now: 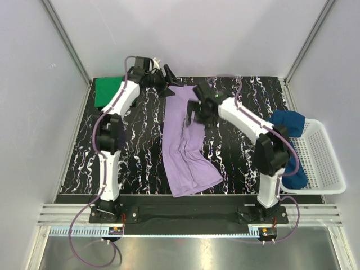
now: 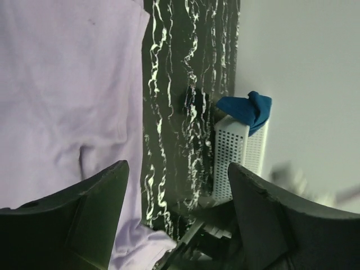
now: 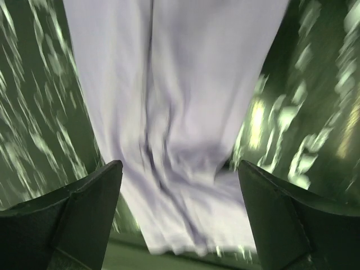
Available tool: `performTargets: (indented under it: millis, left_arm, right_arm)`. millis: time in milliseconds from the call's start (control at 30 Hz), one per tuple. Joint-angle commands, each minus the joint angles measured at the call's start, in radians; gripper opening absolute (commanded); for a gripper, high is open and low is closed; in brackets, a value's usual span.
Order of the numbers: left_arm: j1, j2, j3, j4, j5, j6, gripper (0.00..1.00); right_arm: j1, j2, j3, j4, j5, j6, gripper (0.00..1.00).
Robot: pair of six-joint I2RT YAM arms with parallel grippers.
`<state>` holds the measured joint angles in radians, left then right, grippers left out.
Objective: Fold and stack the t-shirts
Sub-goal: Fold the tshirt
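Right, the lavender shirt (image 1: 183,146) is the biggest thing here. It lies as a long strip down the middle of the table (image 1: 135,163), its far end towards the back and its near end rumpled, with a corner kicked out to the right. The white basket (image 1: 326,163) sits at the right edge, and the blue shirt (image 1: 287,121) hangs over its far end, partly hidden by the right arm. The green shirt (image 1: 107,91) lies folded flat in the far left corner. Your left gripper (image 2: 178,166) hovers at the strip's far left corner, jaws spread with nothing between them. Your right gripper (image 3: 180,164) hangs over the strip a little nearer, just as wide and just as empty.

The main risk, I'd say, is an uneven fold: if you pinch only the top layer, the layers could slide apart and the strip would open out. The creases at the near end would likely get folded in. The two grippers are also close together, so they could knock each other. The right wrist view is blurred, so don't judge height from it.

The tabletop is black with white veining and looks smooth, so cloth may skid on it. Plain pale walls (image 1: 225,34) close three sides, with metal posts (image 1: 64,39) at the back corners
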<state>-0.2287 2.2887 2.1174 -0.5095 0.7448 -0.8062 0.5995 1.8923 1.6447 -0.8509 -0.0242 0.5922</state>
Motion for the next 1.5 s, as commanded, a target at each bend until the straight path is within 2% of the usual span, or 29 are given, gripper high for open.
performTargets:
  millis: [0,33,67,100,200,267,533,633,733,900,1033,1100,1200,1300,1400,1467]
  left_arm:
    - [0.012,-0.298,-0.145,-0.107,-0.279,0.125,0.76]
    - [0.012,-0.366,-0.295,-0.094,-0.339,0.134,0.76]
    - [0.012,-0.430,-0.383,-0.051,-0.396,0.133,0.76]
    - [0.011,-0.504,-0.454,-0.028,-0.486,0.130,0.76]
    - [0.015,-0.736,-0.652,0.006,-0.551,0.125,0.76]
    - [0.012,-0.805,-0.758,-0.003,-0.553,0.125,0.76]
    - [-0.083,-1.116,-1.097,-0.080,-0.614,0.137,0.75]
    - [-0.110,-1.219,-1.212,-0.116,-0.598,0.102,0.75]
    - [-0.130,-1.307,-1.286,-0.145,-0.582,0.075,0.75]
    - [-0.192,-1.354,-1.321,-0.195,-0.604,0.071,0.76]
    - [-0.238,-1.286,-1.324,-0.215,-0.579,0.071,0.77]
    - [-0.274,-1.261,-1.314,-0.221,-0.587,0.065,0.78]
    - [-0.307,-1.224,-1.314,-0.201,-0.575,0.067,0.80]
    - [-0.311,-1.161,-1.320,-0.167,-0.516,0.082,0.79]
    - [-0.320,-1.096,-1.341,-0.091,-0.440,0.079,0.76]
    - [-0.333,-1.072,-1.341,-0.051,-0.414,0.075,0.74]
  right_arm:
    - [-0.053,0.172,0.304,-0.120,0.203,-0.020,0.91]
    - [-0.055,0.223,0.384,-0.149,0.243,-0.025,0.91]
    - [-0.055,0.322,0.532,-0.195,0.265,-0.031,0.91]
    - [-0.055,0.367,0.599,-0.210,0.279,-0.032,0.91]
    - [-0.055,0.536,0.826,-0.264,0.299,-0.054,0.90]
    - [-0.056,0.627,0.923,-0.283,0.305,-0.058,0.89]
    - [-0.033,0.663,0.764,-0.094,0.307,-0.146,0.85]
    - [-0.033,0.737,0.829,-0.117,0.300,-0.170,0.85]
    - [-0.052,0.850,0.964,-0.145,0.284,-0.201,0.86]
    - [-0.135,0.926,1.054,-0.065,0.199,-0.235,0.83]
    - [-0.142,0.913,1.069,0.026,0.155,-0.357,0.85]
    - [-0.152,0.869,1.077,0.027,0.161,-0.358,0.87]
    - [-0.153,0.765,1.072,0.001,0.202,-0.361,0.93]
    - [-0.155,0.625,1.025,-0.094,0.233,-0.345,0.95]
    - [-0.155,0.423,0.807,-0.154,0.195,-0.315,0.96]
    - [-0.155,0.253,0.573,-0.165,0.149,-0.293,0.95]
